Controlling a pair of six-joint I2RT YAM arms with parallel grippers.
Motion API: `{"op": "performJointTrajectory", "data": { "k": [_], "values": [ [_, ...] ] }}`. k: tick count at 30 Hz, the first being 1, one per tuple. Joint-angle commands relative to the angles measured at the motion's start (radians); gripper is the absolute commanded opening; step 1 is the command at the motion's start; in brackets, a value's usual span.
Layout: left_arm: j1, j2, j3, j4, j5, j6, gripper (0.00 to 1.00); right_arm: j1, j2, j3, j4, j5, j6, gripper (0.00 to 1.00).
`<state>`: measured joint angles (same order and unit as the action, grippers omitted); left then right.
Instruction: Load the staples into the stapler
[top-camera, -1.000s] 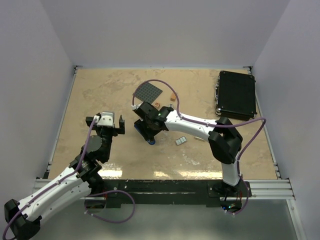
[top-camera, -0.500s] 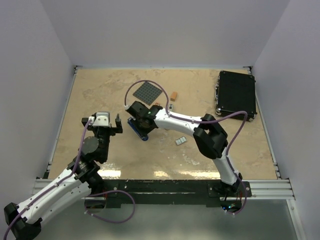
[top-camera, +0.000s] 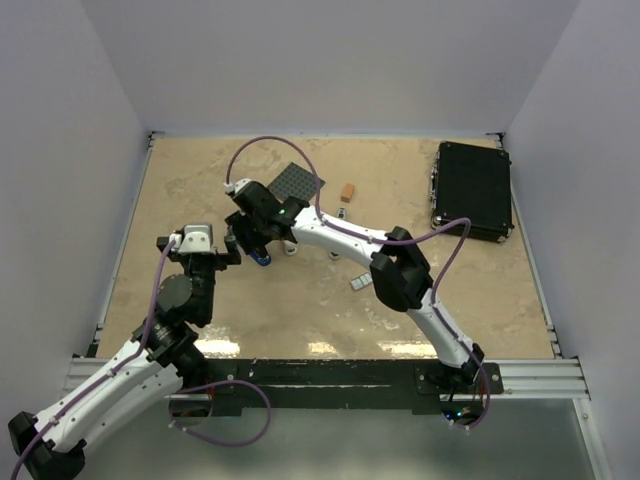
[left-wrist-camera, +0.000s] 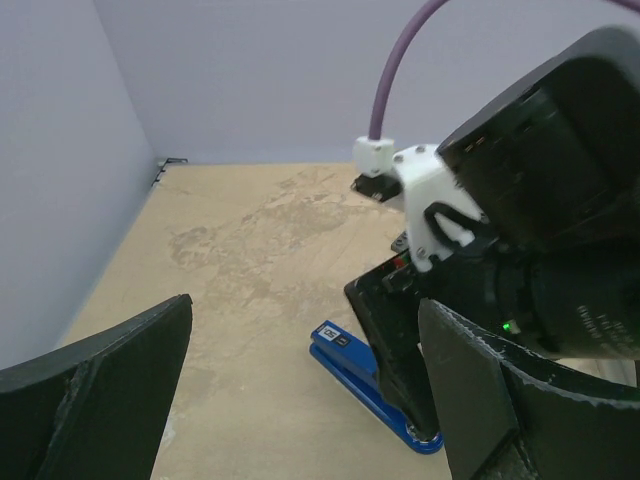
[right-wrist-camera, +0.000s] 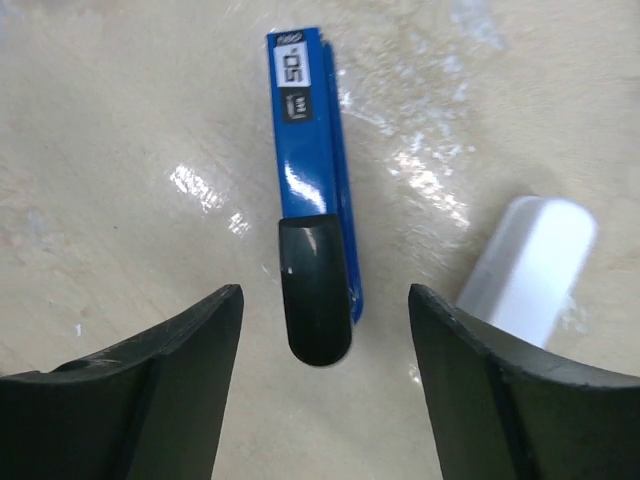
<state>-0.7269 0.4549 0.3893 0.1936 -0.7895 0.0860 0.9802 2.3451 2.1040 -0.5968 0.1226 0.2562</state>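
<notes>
Blue stapler (right-wrist-camera: 305, 160) is laid flat left of centre on the table (top-camera: 200, 180), straddled but not touched by the parted right gripper (right-wrist-camera: 320, 300), which has just let go of it, while the left gripper (left-wrist-camera: 305, 400) is held wide beside it and the staples (top-camera: 361, 283) are left apart to its right.

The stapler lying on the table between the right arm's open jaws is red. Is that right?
Not quite. The stapler is blue, not red, as the right wrist view shows. The rest is right: it lies on the table, and the right gripper has its jaws open, one on each side of it.
</notes>
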Motion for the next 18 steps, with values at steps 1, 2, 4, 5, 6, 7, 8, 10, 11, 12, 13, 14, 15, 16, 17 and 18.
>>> {"op": "performJointTrajectory", "data": {
  "k": [1,2,4,5,6,7,8,10,11,12,13,14,15,16,17,18],
  "values": [
    [0.009,-0.015,0.033,0.013,-0.007,-0.029,1.0,-0.05,-0.2,-0.095,0.035,0.12,0.055,0.75],
    [0.011,-0.013,0.033,0.015,-0.001,-0.031,1.0,-0.063,-0.26,-0.129,0.031,0.138,0.066,0.78],
    [0.018,-0.015,0.034,0.015,0.006,-0.035,1.0,-0.104,-0.322,-0.229,0.005,0.201,0.101,0.8],
    [0.02,-0.013,0.033,0.015,0.013,-0.038,1.0,-0.116,-0.37,-0.263,-0.004,0.23,0.11,0.82],
    [0.024,-0.013,0.036,0.014,0.015,-0.042,1.0,-0.13,-0.392,-0.324,-0.023,0.265,0.129,0.84],
    [0.027,-0.013,0.036,0.013,0.019,-0.045,1.0,-0.158,-0.409,-0.353,-0.032,0.275,0.138,0.85],
    [0.029,-0.013,0.036,0.012,0.027,-0.048,1.0,-0.173,-0.441,-0.381,-0.037,0.278,0.149,0.85],
    [0.037,-0.012,0.037,0.009,0.035,-0.054,1.0,-0.214,-0.464,-0.456,-0.034,0.272,0.176,0.85],
    [0.038,-0.01,0.039,0.009,0.041,-0.055,1.0,-0.225,-0.472,-0.476,-0.029,0.266,0.181,0.85],
    [0.043,-0.009,0.037,0.007,0.044,-0.058,1.0,-0.236,-0.48,-0.51,-0.015,0.258,0.187,0.85],
    [0.046,-0.009,0.039,0.006,0.047,-0.06,1.0,-0.248,-0.478,-0.522,-0.009,0.244,0.186,0.84],
    [0.047,-0.009,0.04,0.003,0.052,-0.061,1.0,-0.253,-0.472,-0.529,-0.005,0.235,0.183,0.83],
    [0.05,-0.007,0.039,0.001,0.055,-0.065,1.0,-0.259,-0.454,-0.532,-0.011,0.232,0.183,0.83],
    [0.05,-0.007,0.042,0.0,0.056,-0.066,1.0,-0.258,-0.445,-0.532,-0.011,0.23,0.183,0.82],
    [0.05,-0.005,0.04,-0.003,0.058,-0.068,1.0,-0.261,-0.434,-0.532,-0.008,0.223,0.183,0.81],
    [0.052,-0.007,0.04,-0.003,0.061,-0.069,1.0,-0.264,-0.426,-0.536,0.002,0.215,0.186,0.79]
  ]
}}
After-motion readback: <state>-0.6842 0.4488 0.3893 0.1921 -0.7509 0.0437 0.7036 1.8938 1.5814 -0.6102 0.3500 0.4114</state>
